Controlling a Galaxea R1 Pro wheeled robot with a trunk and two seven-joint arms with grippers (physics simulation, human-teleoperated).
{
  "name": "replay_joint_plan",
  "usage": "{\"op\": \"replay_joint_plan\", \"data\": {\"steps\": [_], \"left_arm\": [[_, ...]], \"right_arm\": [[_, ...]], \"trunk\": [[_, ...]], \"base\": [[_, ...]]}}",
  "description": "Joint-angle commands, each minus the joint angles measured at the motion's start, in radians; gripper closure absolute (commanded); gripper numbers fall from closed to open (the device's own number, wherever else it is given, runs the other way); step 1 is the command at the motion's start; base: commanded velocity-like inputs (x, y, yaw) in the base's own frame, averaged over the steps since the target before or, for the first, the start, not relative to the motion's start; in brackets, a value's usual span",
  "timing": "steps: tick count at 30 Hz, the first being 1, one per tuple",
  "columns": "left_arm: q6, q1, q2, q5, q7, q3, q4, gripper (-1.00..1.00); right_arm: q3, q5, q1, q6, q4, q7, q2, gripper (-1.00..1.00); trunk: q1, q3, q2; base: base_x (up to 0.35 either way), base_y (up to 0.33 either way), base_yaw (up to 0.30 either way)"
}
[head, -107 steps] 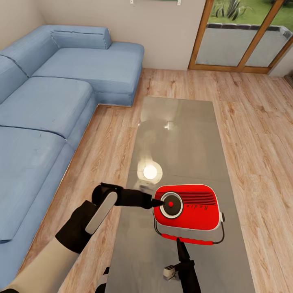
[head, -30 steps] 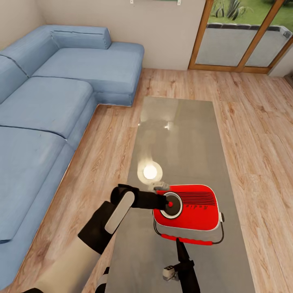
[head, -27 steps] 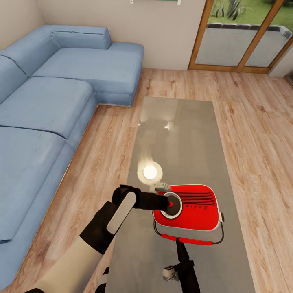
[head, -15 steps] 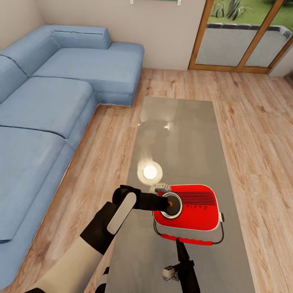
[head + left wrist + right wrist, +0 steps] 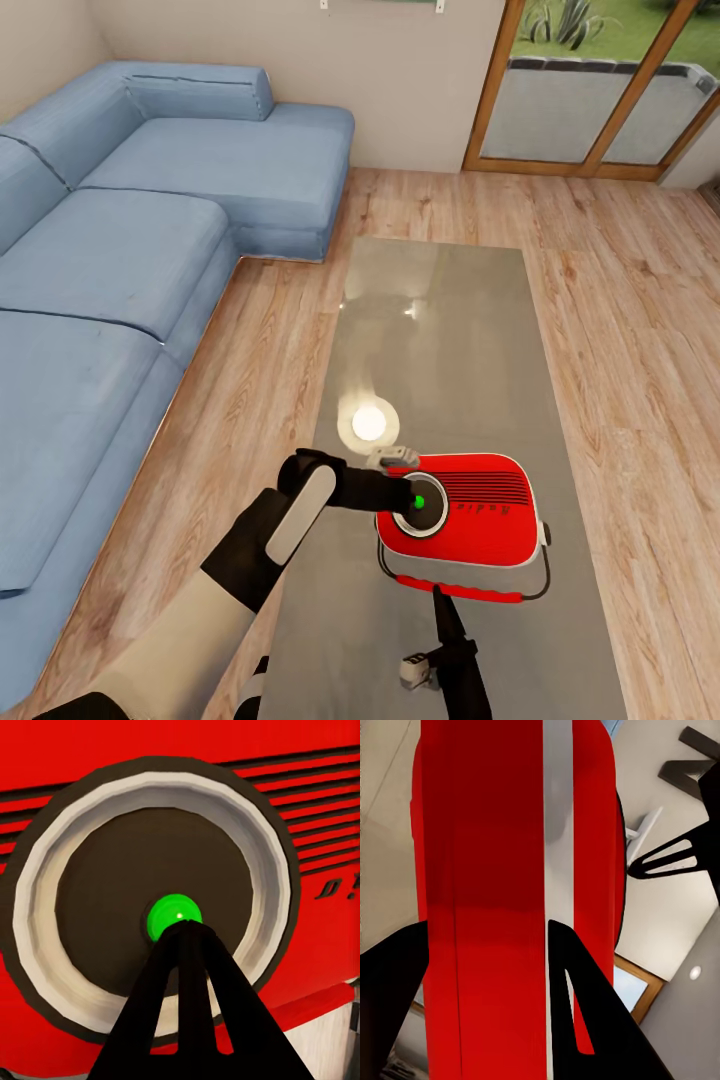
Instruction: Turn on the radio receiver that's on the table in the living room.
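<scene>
- A glossy red, rounded-edge radio receiver (image 5: 462, 523) is held above the long grey reflective coffee table (image 5: 440, 330), just ahead of the left gripper (image 5: 408, 496).
- The left gripper's black fingertips (image 5: 184, 937) are pressed together, touching the green button (image 5: 171, 913) at the centre of the white-ringed dial (image 5: 154, 900).
- The right gripper (image 5: 487, 967) grips the radio's red handle.
- A blue sectional sofa (image 5: 110, 250) sits well apart, beyond the left arm.
</scene>
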Motion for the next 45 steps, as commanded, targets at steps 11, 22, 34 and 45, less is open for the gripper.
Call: {"op": "replay_joint_plan", "data": {"steps": [11,22,34,45], "left_arm": [[0.007,-0.001,0.0,0.056,-0.005,0.0,-0.12,1.0],[0.007,-0.001,0.011,0.146,-0.007,-0.002,-0.192,1.0],[0.007,-0.001,0.074,0.245,-0.019,0.032,-0.207,1.0],[0.006,-0.001,0.146,0.246,-0.094,0.176,-0.208,1.0]], "right_arm": [[-0.012,-0.041,0.0,-0.019,0.001,0.056,0.0,1.0],[-0.073,-0.045,0.0,-0.091,-0.011,0.179,-0.01,1.0],[-0.373,0.031,0.003,0.093,-0.693,0.653,-0.151,1.0],[-0.573,0.054,-0.083,0.108,-0.892,1.108,-0.204,1.0]], "trunk": [[0.0,0.0,0.0],[0.0,0.0,0.0],[0.0,0.0,0.0],[0.0,0.0,0.0]], "base": [[0.0,0.0,0.0],[0.0,0.0,0.0],[0.0,0.0,0.0],[0.0,0.0,0.0]]}}
